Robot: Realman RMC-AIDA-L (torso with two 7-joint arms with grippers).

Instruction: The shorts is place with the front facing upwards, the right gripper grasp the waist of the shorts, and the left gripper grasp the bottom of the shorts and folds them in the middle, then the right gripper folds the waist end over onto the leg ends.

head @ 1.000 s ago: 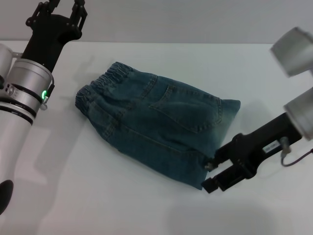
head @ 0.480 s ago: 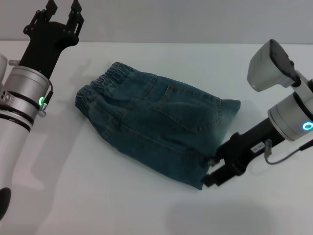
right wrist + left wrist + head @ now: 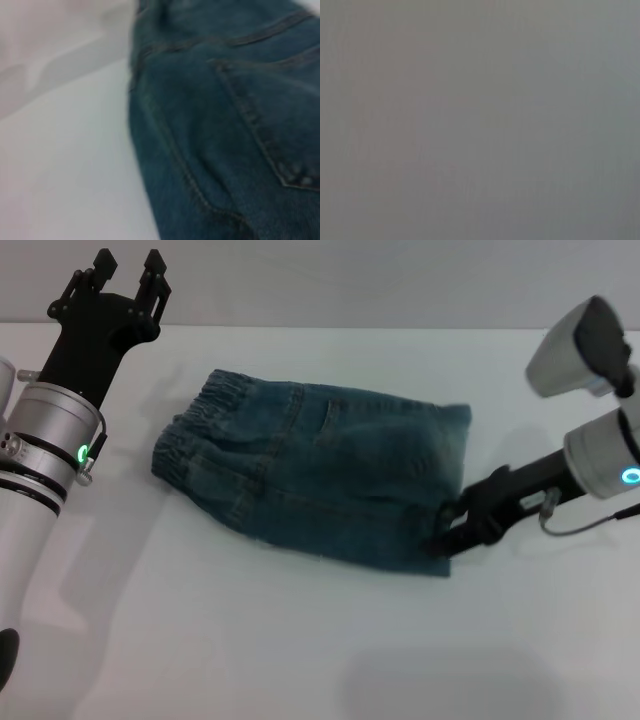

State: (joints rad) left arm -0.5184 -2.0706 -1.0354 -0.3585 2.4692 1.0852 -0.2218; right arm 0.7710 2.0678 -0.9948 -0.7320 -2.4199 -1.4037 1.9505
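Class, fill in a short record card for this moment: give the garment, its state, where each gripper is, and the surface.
Garment: blue-green denim shorts, folded lengthwise, lying flat
Waist end: gathered elastic waistband, toward the robot's left
Right gripper: black right gripper at the near corner of the shorts' other end, touching the fabric
Left gripper: black left gripper, fingers apart, raised at the far left, clear of the shorts
Surface: white table

Even bright light; soft shadows; wrist views blurred.
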